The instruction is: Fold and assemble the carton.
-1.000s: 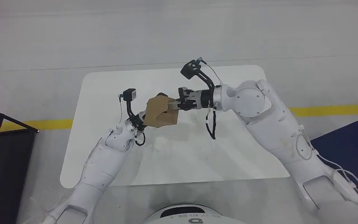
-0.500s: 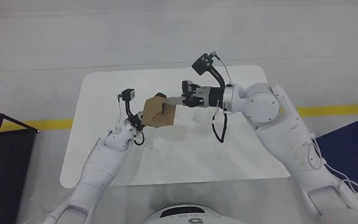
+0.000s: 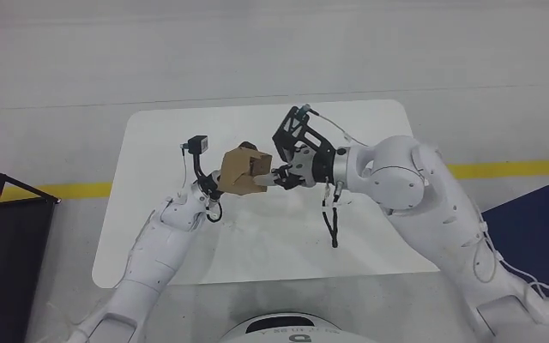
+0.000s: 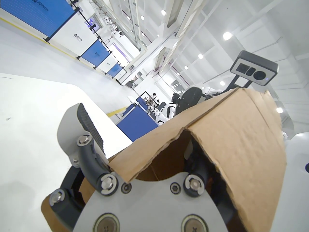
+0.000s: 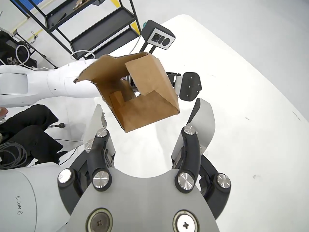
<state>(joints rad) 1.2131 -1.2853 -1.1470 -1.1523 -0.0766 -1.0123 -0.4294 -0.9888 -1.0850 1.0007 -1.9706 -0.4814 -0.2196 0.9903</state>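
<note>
Your left claw is open with brown carton on it, holds it up above table middle. One end open, flaps sticking out. Your right claw wide open, just beside carton.

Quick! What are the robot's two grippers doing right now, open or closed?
Left gripper: open, with the cardboard box on it, holding it in the air.
Right gripper: open, holding nothing, close to the box.
</note>
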